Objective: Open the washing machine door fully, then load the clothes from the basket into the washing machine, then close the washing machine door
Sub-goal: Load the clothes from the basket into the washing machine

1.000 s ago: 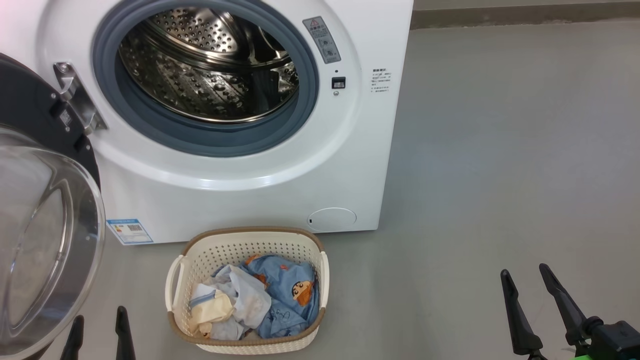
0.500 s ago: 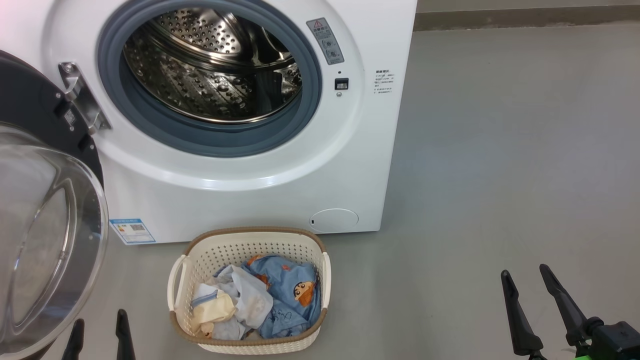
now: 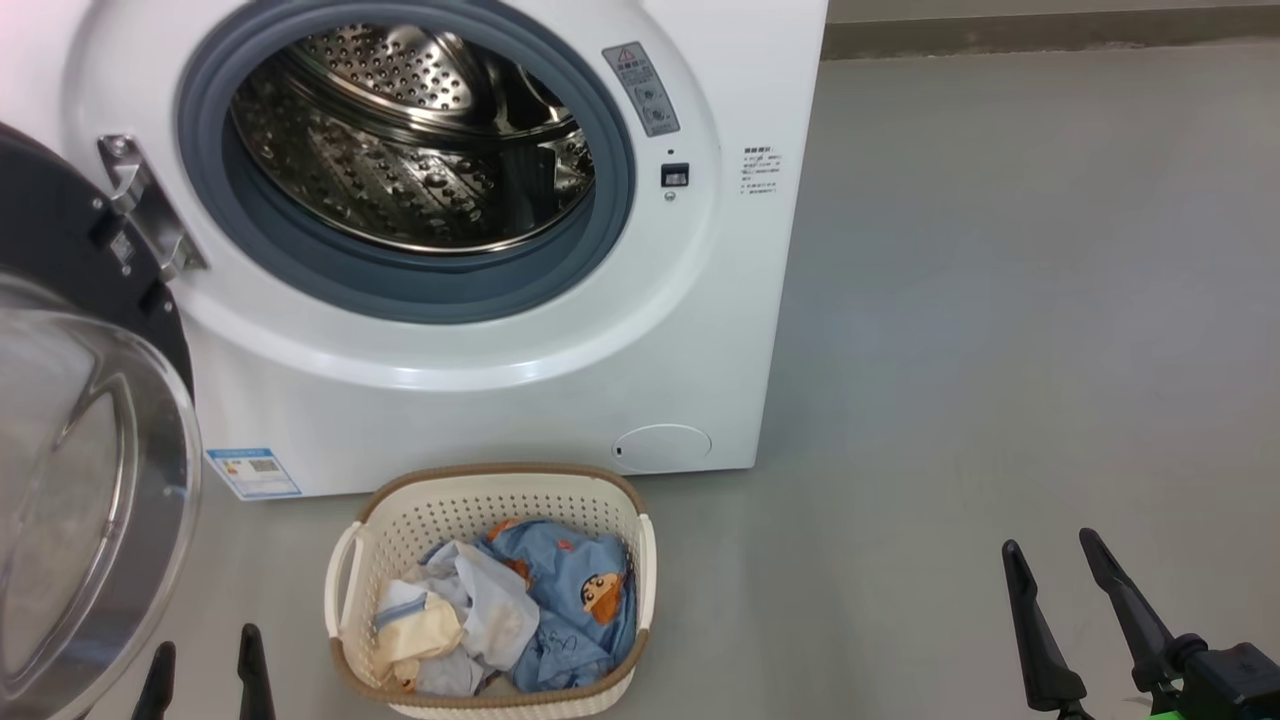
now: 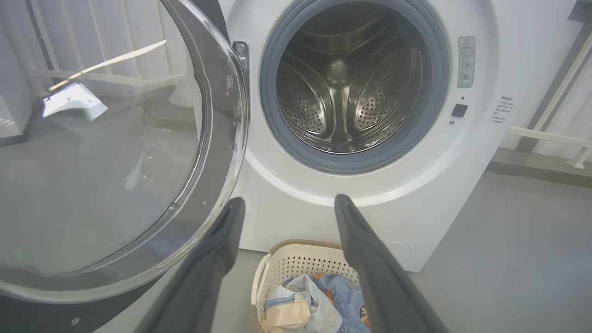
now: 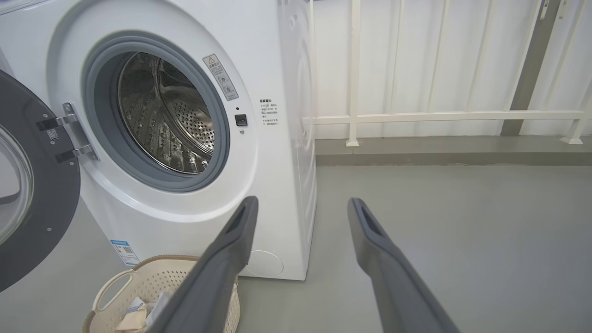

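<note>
While the door (image 3: 70, 480) stands open, clothes (image 3: 530, 610) (crumpled) lie in the basket (image 3: 480, 508).

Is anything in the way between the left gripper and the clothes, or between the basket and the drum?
Nothing visible does. The left gripper hangs open left of the basket, whose top is uncovered over the clothes. The door is swung out to the left, leaving the drum opening unblocked.

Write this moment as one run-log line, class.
washing machine door: open | drum: empty | clothes: in basket | left claw: open, empty | right claw: open, empty
</note>
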Robot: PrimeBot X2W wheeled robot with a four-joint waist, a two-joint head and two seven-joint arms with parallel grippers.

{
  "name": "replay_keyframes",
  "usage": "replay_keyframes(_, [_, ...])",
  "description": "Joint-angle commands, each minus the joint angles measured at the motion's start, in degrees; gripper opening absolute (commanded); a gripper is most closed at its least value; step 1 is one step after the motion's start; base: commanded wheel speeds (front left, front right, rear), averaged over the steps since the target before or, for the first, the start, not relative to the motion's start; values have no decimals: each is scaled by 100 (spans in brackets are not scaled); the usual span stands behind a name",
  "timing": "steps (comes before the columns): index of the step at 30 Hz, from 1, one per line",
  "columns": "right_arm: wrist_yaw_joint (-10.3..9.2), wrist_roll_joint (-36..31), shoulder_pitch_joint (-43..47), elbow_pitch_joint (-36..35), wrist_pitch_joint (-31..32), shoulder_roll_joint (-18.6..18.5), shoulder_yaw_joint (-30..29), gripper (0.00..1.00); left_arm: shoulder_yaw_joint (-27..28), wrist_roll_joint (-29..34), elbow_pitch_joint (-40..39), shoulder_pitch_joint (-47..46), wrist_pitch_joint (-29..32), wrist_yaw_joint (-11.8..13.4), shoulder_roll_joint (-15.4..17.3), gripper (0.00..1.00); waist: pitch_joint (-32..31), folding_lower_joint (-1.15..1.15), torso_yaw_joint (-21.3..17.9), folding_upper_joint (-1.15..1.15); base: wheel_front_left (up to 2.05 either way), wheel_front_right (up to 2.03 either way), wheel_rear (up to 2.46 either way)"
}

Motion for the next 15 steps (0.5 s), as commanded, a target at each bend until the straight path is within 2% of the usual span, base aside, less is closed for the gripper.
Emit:
replay_keyframes(1, [9, 80, -47, -136, -68, -76, 126, 100, 185, -11, -116, -98, -37, -16, 51, 100, 3, 0, -2, 0, 119, -119, 0])
replay_keyframes(9, [9, 81, -37, -150, -68, -63, 111, 100, 240, 54, -127, -110, -37, 24, 51, 100, 19, 0, 0, 0, 111, -111, 0])
replay_keyframes(15, [9, 80, -35, -160, -68, -56, 104, 100, 247, 50, -105, -127, -37, 76, 51, 100, 47, 0, 6, 0, 41, -41, 0])
